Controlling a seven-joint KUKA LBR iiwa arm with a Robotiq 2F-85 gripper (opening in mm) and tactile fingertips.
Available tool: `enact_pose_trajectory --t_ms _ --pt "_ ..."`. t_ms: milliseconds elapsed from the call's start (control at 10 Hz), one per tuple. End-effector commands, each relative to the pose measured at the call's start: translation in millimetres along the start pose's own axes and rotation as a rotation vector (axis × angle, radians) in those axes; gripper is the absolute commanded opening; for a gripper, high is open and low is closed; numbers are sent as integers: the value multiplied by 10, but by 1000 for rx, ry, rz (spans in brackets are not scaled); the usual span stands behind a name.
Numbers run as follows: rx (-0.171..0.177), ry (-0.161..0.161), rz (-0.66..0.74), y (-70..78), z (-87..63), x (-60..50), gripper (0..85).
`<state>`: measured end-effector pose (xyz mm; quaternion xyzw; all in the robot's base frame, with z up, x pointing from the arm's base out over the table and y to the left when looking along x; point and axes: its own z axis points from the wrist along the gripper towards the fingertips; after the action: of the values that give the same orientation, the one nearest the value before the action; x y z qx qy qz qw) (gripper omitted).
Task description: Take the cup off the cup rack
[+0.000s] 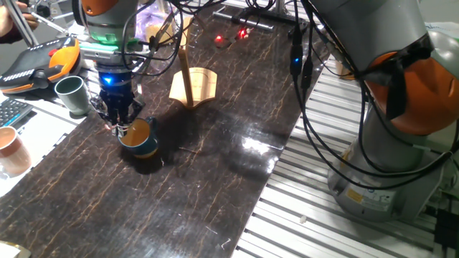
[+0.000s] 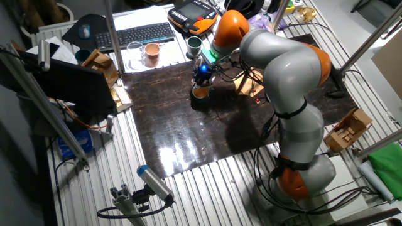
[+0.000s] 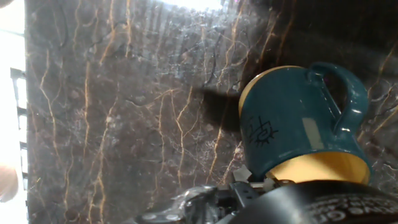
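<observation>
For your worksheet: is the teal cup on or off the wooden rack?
Off: the cup has its rim at the end effector, at or just above the table, apart from the rack.

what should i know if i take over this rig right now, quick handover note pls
Gripper: low over the dark marble table, at the rim of the cup. Whether its fingers are clamping the rim is unclear.

Cup: teal outside, orange inside, already off the rack, at or just above the tabletop in front of the arm. The hand view shows its handle and a small drawn mark on its side.

Cup rack: upright behind the cup, post bare.

Done: cup removed from the rack.

Left: confirm the cup rests on the table, open the fingers, retract.
</observation>
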<state>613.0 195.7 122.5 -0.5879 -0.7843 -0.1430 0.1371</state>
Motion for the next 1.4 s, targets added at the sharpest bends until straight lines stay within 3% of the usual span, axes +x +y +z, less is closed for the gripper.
enact_pose_trajectory --t_ms 0,500,900,1100,1300 --pt "0 -5 -4 0 4 -2 133" --pt "-24 -51 -13 11 -4 -13 200" --pt "-36 -128 -27 55 -71 -41 257" --pt "-3 -191 -42 79 -203 -49 260" --pt "22 -219 -55 85 -320 -42 260"
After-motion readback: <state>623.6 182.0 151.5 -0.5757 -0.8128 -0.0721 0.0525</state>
